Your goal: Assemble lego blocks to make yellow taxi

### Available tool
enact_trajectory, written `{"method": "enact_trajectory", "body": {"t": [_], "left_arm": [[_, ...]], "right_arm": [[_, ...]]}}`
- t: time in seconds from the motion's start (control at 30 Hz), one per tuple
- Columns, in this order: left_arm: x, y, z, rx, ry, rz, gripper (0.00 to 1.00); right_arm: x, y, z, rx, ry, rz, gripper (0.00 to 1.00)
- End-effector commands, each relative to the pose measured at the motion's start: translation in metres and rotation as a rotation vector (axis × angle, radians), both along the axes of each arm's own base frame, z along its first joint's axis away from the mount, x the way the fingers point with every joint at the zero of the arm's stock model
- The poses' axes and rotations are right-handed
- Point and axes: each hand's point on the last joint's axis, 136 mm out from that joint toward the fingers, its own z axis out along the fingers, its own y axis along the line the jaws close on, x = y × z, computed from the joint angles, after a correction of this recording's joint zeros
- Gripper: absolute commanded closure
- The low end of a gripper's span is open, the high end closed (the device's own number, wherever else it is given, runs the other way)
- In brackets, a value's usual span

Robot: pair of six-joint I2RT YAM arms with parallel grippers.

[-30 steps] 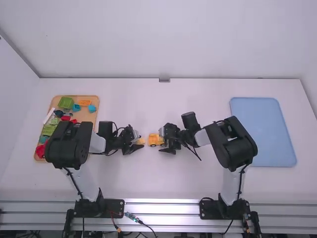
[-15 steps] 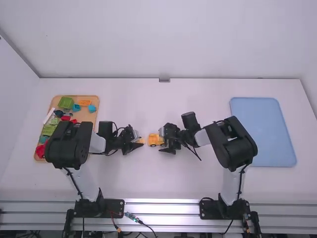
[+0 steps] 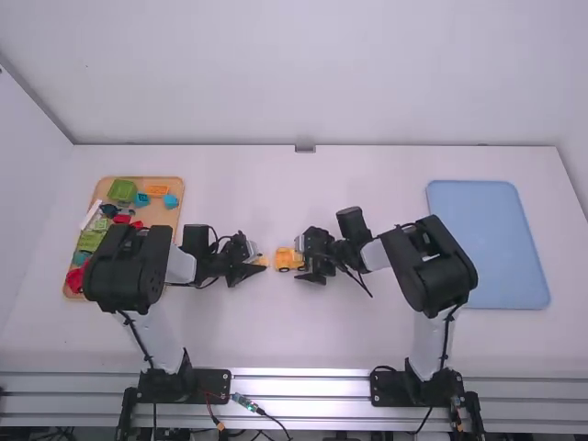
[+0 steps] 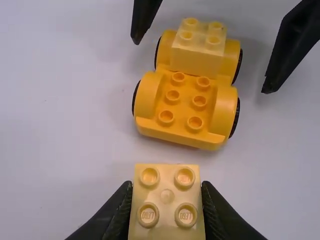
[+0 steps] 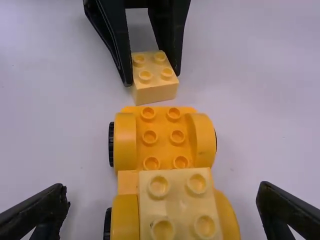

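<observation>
Pinching a pale yellow block (image 4: 167, 196) in my left gripper (image 3: 262, 263), I have my right gripper (image 3: 301, 261) spread wide around the block-topped end of the yellow car base (image 5: 163, 137).

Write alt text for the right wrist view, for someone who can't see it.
A yellow wheeled car base stands on a white table, a pale yellow block seated at one end, between the open fingers of the right gripper. Just beyond its other end, the left gripper holds a second pale yellow block.
</observation>
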Motion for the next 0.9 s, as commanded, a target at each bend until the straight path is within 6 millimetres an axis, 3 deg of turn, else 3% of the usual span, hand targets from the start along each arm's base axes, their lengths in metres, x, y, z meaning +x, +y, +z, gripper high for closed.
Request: {"method": "enact_trajectory", "body": {"t": [0.0,0.1,0.53,0.73,0.87], "left_arm": [[-0.001,-0.003,-0.001,-0.007,0.002,-0.017,0.77],[-0.001,-0.003,-0.001,-0.007,0.004,-0.017,0.82],[-0.001,-0.004,0.0,-0.01,0.001,-0.021,0.82],[-0.001,-0.004,0.0,-0.009,0.001,-0.023,0.82],[-0.001,-0.004,0.0,-0.009,0.0,-0.023,0.85]], "right_arm": [[0.007,0.003,-0.001,0.0,0.018,-0.025,0.01],[0.01,0.002,-0.002,-0.008,0.032,-0.055,0.0],[0.014,0.007,-0.017,-0.009,0.078,-0.04,0.0],[0.015,0.008,-0.012,0.026,0.116,-0.017,0.12],[0.017,0.003,-0.013,0.029,0.126,-0.031,0.3]]}}
